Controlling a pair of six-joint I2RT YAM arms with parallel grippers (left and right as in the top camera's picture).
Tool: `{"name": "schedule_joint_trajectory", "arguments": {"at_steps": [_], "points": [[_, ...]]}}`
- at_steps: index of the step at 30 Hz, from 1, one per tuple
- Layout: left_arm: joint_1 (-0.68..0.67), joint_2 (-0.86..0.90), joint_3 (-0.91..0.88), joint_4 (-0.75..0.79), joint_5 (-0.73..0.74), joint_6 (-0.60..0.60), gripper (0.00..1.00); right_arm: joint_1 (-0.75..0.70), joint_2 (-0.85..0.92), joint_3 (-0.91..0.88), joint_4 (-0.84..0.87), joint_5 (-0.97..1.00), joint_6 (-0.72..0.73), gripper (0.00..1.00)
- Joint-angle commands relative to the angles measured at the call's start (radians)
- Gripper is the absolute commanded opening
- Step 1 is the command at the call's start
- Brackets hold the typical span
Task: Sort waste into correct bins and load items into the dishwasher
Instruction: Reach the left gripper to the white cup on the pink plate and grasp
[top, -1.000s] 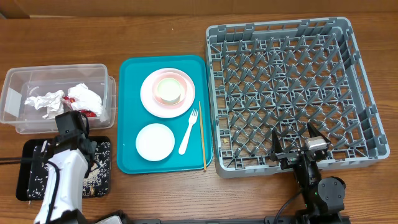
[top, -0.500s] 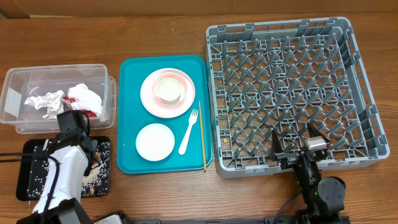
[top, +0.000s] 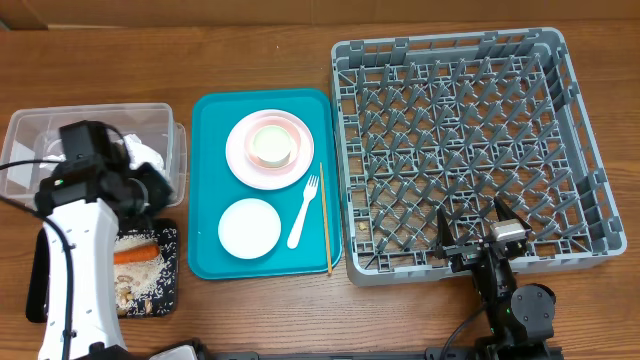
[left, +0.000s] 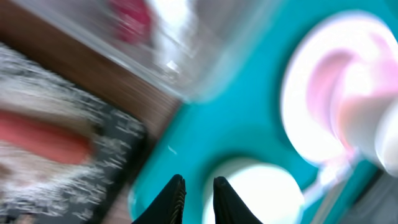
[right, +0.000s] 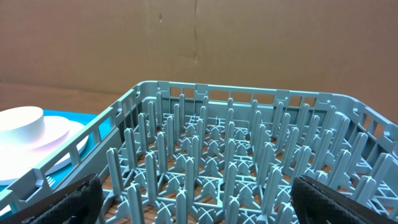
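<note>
Wooden surface (top: 300, 40) with a teal tray (top: 210, 150) between the bins and the dish rack.
On the tray lie one pink plate (top: 240, 165), one white bowl (top: 249, 227), one fork (top: 303, 212) and one chopstick (top: 325, 220) along its right edge. To its left are one clear tub (top: 30, 150) and one black tray (top: 166, 240) holding a carrot stick (top: 133, 256). Just right of it is one grey dish rack (top: 450, 40), and bare wood lies behind it. The left hand (left: 198, 198), just left of the tray, has its fingers almost together and grips nothing. The right hand (top: 474, 225), well right of the tray, is spread wide and empty.

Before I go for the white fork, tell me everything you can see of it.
The white plastic fork lies flat on the teal tray, a single glossy piece. Its tines point away from the robot, close to the pink plate's rim. The handle slants back toward the white bowl. The wooden chopstick lies alongside it on the rack side, slightly apart.
</note>
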Motion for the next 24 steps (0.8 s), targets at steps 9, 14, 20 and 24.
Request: {"name": "schedule_joint_trajectory", "arguments": {"at_steps": [9, 14, 20, 24], "points": [[-0.373, -0.002, 0.013, -0.029, -0.04, 0.105, 0.46, -0.006, -0.008, -0.01, 0.006, 0.002, 0.0, 1.0], [-0.431, -0.002, 0.013, -0.001, -0.07, 0.063, 0.5, -0.006, -0.008, -0.01, 0.006, 0.002, 0.0, 1.0], [-0.451, -0.002, 0.013, 0.127, -0.071, -0.018, 0.49, -0.006, -0.008, -0.01, 0.006, 0.002, 0.0, 1.0], [-0.451, 0.025, 0.013, 0.216, -0.07, -0.044, 0.47, -0.006, -0.008, -0.01, 0.006, 0.002, 0.0, 1.0]]}}
